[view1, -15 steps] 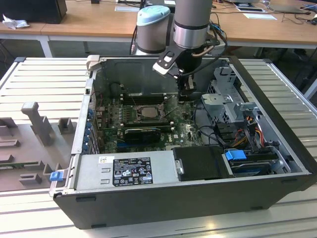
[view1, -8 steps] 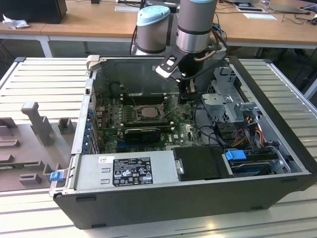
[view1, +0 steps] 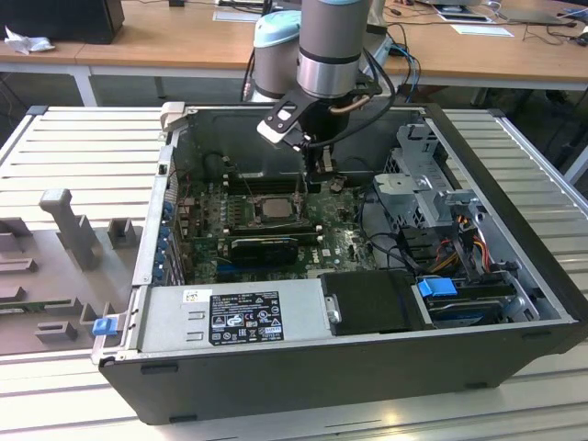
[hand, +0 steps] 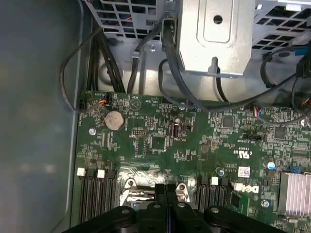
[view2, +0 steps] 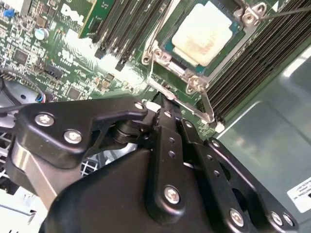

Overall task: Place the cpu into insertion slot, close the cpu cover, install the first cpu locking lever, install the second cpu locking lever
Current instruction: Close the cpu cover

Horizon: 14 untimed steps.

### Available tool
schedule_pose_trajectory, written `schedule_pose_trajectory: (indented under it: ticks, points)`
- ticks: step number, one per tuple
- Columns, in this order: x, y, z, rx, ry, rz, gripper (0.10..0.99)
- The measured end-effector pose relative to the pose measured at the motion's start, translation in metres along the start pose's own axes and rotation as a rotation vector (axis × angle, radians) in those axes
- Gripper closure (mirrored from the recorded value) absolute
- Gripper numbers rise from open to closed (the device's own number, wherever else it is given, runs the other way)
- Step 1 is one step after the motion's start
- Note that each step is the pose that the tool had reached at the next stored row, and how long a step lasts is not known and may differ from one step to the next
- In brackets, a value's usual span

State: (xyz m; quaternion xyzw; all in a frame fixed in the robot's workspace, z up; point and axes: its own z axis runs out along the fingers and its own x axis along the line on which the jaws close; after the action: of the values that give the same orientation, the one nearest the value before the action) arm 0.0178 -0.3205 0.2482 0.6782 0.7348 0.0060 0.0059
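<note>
The golden-brown contact field of the square black-rimmed insertion slot [view2: 234, 38] was hidden beneath the small flat square silvery-grey cpu [view2: 204, 30]. The cpu lay seated in the slot on the green motherboard [hand: 160, 145]. The thin silvery square-framed metal cpu cover [view2: 176, 68] stood open, raised up at the chip's side.

In both wrist views the black linkage of the claw [view2: 165, 103] covered the near part of the board. Its fingers were pressed together into one narrow tip, and whether anything was nipped between them could not be told. That tip sat at the free edge of the raised cpu cover. Whether tip and cover touched was hard to make out.

In the exterior view the grey and pale-blue arm [view1: 326, 41] reached down nearly upright into the open black computer case [view1: 367, 367] on the slatted grey worktop [view1: 83, 156]. Its wrist pointed downward, with the claw just to the exterior view's right of the cpu.
</note>
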Motion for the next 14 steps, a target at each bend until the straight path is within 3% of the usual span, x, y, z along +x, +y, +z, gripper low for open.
schedule_pose_trajectory:
  ticks: [14]
  points:
    - [0.0009, -0.0107, 0.0004, 0.0, 0.0004, 0.0, 0.98]
